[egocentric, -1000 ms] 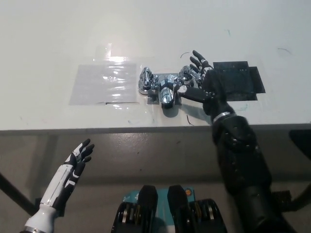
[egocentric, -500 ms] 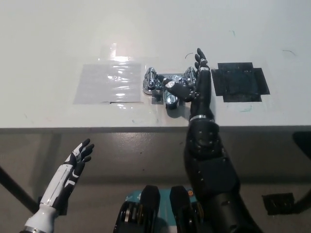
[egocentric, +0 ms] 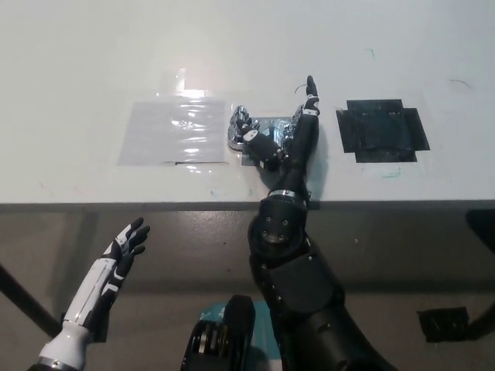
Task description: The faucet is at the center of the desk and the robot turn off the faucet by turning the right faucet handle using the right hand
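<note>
Centrally, shiny chrome faucet (egocentric: 255, 133) under black right robot hand (egocentric: 298, 135).

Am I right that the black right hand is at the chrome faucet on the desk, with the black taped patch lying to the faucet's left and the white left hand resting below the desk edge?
Not quite: in the head view the black taped patch lies to the right of the chrome faucet, not its left. The rest holds: the black right hand is at the faucet, and the white left hand rests below the desk edge.

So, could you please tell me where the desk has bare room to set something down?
Bare desk lies behind the faucet, and left of the clear sheet. Crowded around the right hand, between faucet and black patch.
</note>
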You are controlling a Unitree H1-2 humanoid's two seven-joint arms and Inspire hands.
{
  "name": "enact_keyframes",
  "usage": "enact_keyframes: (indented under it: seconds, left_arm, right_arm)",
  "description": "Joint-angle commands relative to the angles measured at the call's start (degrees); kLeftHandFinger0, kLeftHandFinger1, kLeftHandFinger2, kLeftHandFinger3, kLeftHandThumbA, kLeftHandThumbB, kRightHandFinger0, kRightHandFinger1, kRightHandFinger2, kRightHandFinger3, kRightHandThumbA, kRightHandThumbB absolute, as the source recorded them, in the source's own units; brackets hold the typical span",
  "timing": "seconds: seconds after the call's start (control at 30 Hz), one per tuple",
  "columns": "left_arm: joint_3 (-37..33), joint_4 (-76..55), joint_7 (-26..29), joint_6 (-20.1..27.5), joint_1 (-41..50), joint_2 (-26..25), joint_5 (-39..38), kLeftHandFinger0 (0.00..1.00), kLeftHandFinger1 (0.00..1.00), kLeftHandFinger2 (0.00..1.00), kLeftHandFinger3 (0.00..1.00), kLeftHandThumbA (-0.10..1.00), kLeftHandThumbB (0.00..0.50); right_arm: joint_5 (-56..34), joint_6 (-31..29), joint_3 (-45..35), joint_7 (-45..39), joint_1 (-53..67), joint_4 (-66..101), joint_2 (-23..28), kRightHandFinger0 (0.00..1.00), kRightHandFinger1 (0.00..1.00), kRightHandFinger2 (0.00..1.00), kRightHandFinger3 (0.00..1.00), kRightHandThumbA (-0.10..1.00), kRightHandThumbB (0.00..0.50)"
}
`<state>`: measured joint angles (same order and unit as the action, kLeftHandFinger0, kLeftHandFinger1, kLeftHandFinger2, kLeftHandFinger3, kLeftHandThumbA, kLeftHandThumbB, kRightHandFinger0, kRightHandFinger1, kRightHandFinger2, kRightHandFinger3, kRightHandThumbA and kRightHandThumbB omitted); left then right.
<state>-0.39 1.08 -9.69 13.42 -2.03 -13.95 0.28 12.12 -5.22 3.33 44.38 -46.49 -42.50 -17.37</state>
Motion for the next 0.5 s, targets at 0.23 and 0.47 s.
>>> enact_keyframes:
  seconds: [0.23,0.47]
  left_arm:
    - [0.5,-2.22,-0.74,1.02,-0.21,-1.4,-0.62,1.0,1.0,1.0,1.0,0.97,0.411]
    - [0.33,-1.39,-0.74,1.86,-0.23,-1.11,-0.27,1.0,1.0,1.0,1.0,0.97,0.407]
  right_arm:
    - [14.03,-11.85,0.99,13.1,-5.27,11.16,3.85,1.0,1.0,1.0,1.0,1.0,0.129]
    - [20.3,-8.05,0.63,11.61,-0.03,31.73,6.69,1.0,1.0,1.0,1.0,1.0,0.237]
